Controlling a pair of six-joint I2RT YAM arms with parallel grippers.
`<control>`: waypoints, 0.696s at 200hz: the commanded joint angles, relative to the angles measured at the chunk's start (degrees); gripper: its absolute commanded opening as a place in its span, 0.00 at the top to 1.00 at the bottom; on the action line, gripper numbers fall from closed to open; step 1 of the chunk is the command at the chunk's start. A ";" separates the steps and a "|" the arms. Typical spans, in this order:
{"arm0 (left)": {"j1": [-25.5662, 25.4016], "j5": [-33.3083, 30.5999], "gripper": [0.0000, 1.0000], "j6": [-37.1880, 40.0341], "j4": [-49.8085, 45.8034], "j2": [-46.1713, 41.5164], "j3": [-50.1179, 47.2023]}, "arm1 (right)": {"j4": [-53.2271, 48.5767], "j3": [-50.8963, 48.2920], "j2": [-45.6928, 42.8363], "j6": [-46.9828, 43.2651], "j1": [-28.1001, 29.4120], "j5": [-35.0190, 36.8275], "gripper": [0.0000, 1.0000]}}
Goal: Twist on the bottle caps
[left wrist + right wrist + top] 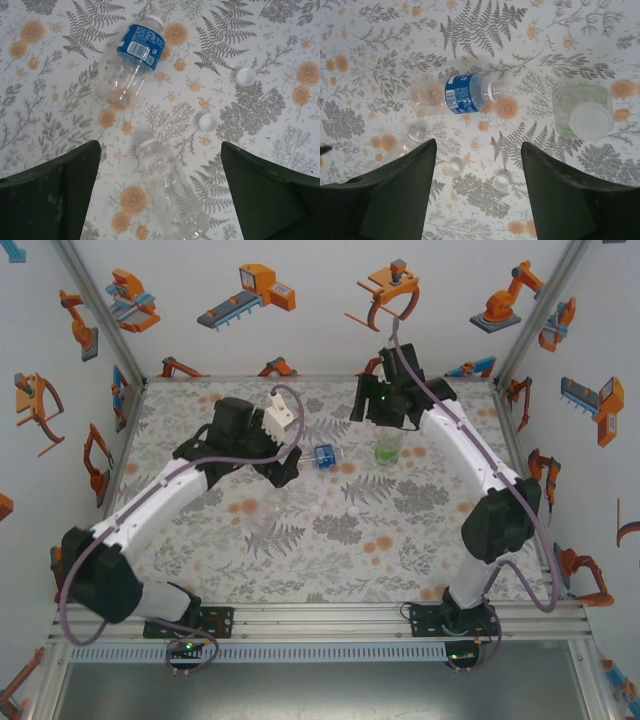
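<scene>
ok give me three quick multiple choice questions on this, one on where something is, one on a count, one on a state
1. In the left wrist view, where does the plain bottle lie?
A. at the far top edge
B. outside the left finger
C. between the fingers of the left gripper

2. How many loose caps lie in that same view?
A. one
B. two
C. four

3. How is the blue-label bottle sitting?
A. lying on its side
B. standing upright
C. lifted in a gripper

Answers:
1 C, its neck and body sit in the gap between the two dark fingers.
2 B, two small white caps lie to the right of the bottles.
3 A, its whole length shows flat from above, with nothing gripping it.
</scene>
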 commanded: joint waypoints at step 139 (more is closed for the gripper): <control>2.44 10.20 0.07 27.42 -12.96 42.16 32.13 | -3.77 -18.00 -22.88 -0.97 -0.09 4.02 0.36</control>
